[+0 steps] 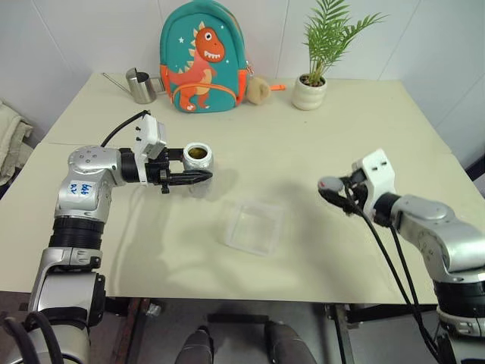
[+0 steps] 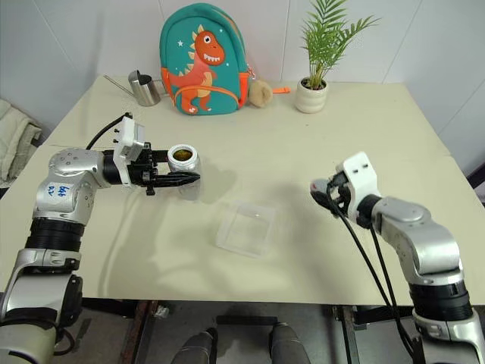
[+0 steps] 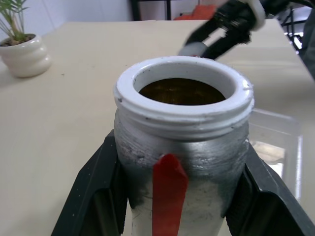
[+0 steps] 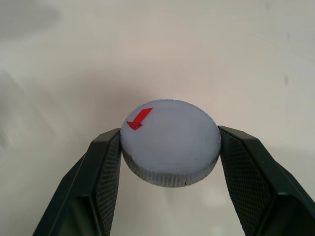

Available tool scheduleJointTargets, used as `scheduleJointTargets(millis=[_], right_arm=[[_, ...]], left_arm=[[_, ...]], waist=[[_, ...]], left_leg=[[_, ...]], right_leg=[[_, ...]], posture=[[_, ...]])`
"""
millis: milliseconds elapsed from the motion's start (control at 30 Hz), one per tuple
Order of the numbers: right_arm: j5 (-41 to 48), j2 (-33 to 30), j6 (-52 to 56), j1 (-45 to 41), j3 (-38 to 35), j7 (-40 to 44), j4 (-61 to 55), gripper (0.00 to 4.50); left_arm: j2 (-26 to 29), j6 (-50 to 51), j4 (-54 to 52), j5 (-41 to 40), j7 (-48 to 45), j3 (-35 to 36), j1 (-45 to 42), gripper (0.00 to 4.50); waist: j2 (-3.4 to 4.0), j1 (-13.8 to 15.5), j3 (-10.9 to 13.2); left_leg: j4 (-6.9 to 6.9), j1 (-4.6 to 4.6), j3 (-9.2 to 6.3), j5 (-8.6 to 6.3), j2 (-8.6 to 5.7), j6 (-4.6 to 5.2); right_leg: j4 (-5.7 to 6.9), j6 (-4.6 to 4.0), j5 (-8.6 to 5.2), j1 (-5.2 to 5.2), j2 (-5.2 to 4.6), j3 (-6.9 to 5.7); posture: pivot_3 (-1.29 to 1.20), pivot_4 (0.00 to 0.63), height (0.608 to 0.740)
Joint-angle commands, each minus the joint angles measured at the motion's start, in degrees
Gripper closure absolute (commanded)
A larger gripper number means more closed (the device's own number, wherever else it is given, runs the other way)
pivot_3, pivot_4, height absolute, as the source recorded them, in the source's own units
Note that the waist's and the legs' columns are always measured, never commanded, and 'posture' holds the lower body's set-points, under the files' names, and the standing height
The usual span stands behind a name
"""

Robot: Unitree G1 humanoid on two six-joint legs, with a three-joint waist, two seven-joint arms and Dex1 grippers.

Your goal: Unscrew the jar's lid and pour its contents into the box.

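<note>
Left hand (image 1: 198, 178) grips the jar (image 1: 198, 161) upright, mouth up.

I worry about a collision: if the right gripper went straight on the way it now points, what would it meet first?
Probably the bare table. The right gripper, holding the lid, points left and slightly down; the box lies nearer the robot than that line, though depth is unclear.

Markings — hardly any real text to read

A white sticker (image 1: 80, 189) on the left arm carries blue handwriting, perhaps digits, too small to make out. The lid (image 4: 171, 141) bears a red arrow-shaped mark (image 4: 139, 118) near its 10 o'clock edge. The jar (image 3: 183, 147) has a plain red strip (image 3: 169, 191) — no lettering.
</note>
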Motion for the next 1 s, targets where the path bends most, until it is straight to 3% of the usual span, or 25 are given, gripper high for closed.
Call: scheduleJointTargets(millis=[33, 267, 467, 633, 733, 867, 1000], right_arm=[[-2.32, 2.23, -1.56, 2.63, -0.85, -3.06, 0.45, 1.63], [-3.83, 5.19, -3.33, 7.20, -2.23, -5.13, 1.38, 1.63], [-0.50, 4.33, -3.55, 8.68, -5.17, -1.81, -4.09, 0.02], [2.94, 1.08, -4.31, 11.25, -8.17, 3.91, -8.67, 0.02], [9.82, -0.73, -7.39, 13.52, -13.94, 11.51, -13.50, 0.02], [23.76, -2.83, -4.29, 15.54, -22.55, 17.98, -19.20, 0.02], [26.33, -7.88, -4.29, 21.02, -25.51, 23.47, -20.81, 0.02]], left_arm=[[-1.09, -2.97, 0.44, 0.52, 1.95, 1.21, -1.76, 2.47], [-2.57, -7.80, 2.00, 1.27, 2.85, 1.15, -3.16, 2.47], [-3.79, -13.52, 2.89, 4.15, 4.87, 0.00, -5.30, 2.47], [-5.20, -18.27, 4.05, 6.04, 5.81, -0.63, -6.52, 2.47], [-7.01, -24.91, 5.21, 9.67, 9.18, -1.95, -8.02, 2.47], [-7.98, -38.79, 6.44, 16.77, 12.73, -5.38, -7.60, 2.47], [-7.42, -55.67, 8.22, 28.21, 19.02, -10.42, -8.20, 2.47]], waist=[[0.00, -0.14, 0.00], [0.00, -0.09, 0.00], [0.00, 0.40, 0.00], [0.00, 0.51, 0.00], [0.00, 1.03, 0.00], [-0.01, 1.17, 0.00], [-0.02, 1.43, -0.01]], left_leg=[[0.02, -0.01, 0.01, 0.00, 0.00, 0.00], [0.11, 0.03, 0.01, 0.02, -0.02, 0.00], [0.11, 0.03, 0.00, 0.01, -0.02, 0.00], [0.11, 0.03, 0.00, 0.02, -0.02, 0.00], [0.11, 0.02, 0.01, 0.01, -0.03, 0.00], [0.13, 0.02, 0.00, 0.01, -0.03, 0.00], [0.14, 0.03, 0.00, 0.01, -0.04, 0.01]], right_leg=[[0.02, 0.01, 0.01, 0.00, 0.00, 0.01], [0.11, 0.04, 0.02, 0.03, 0.00, 0.03], [0.08, 0.05, 0.03, 0.06, 0.00, 0.02], [0.07, 0.06, 0.03, 0.06, 0.01, 0.02], [0.05, 0.06, 0.03, 0.06, 0.00, 0.02], [-0.10, 0.15, 0.08, 0.18, 0.00, 0.02], [-0.17, 0.18, 0.09, 0.24, 0.00, 0.01]], posture=[[0.00, 0.150, 0.740], [0.00, 0.150, 0.740], [0.00, 0.150, 0.740], [0.00, 0.150, 0.740], [0.00, 0.150, 0.740], [0.00, 0.150, 0.740], [0.00, 0.150, 0.740]])
